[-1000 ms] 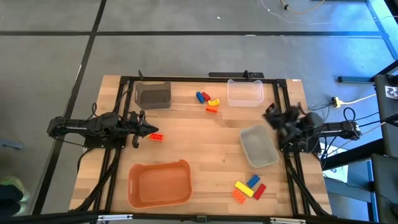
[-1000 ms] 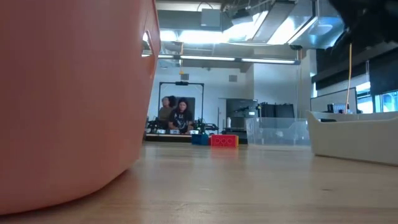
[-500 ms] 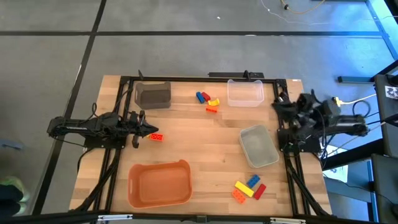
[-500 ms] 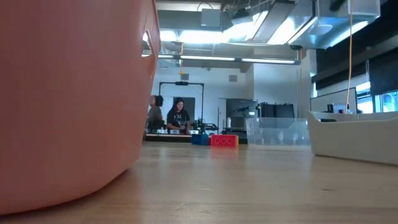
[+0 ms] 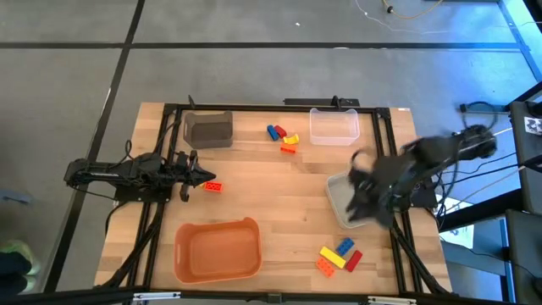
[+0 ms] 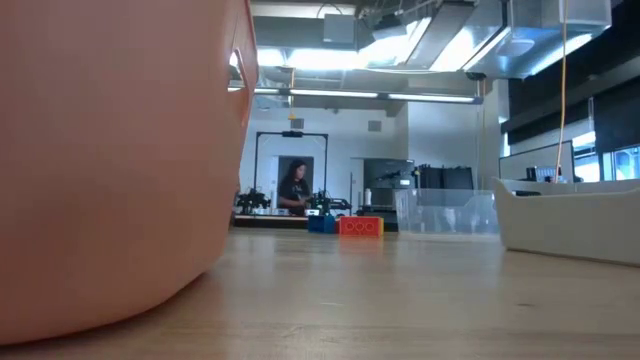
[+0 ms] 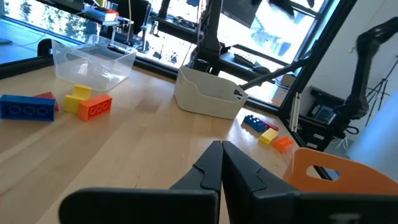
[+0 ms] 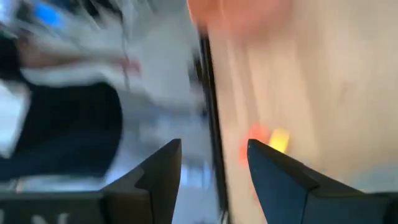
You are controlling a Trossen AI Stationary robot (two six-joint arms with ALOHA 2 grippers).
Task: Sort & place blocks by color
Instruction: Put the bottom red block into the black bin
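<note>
Right hand [image 5: 362, 188] stretched in over the pale grey bin [image 5: 342, 206] near the right edge of the surface [image 5: 271, 191], fingers [image 8: 273, 180] spread apart and holding nothing. Left hand [image 5: 196, 177] lying low at the left side, fingers [image 7: 211, 171] pressed together, one red block [image 5: 212, 186] just beside its tip. Other blocks in two clusters: one [image 5: 284, 138] between the dark bin [image 5: 208, 130] and clear bin [image 5: 334, 126], one [image 5: 339, 256] right of the orange bin [image 5: 218, 250]; no readable writing.

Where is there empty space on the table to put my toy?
Bare wood lies mid-table, between the red block by the left hand and the white bin. It is crowded by the four blocks near the front edge and under the right hand, over the white bin.
</note>
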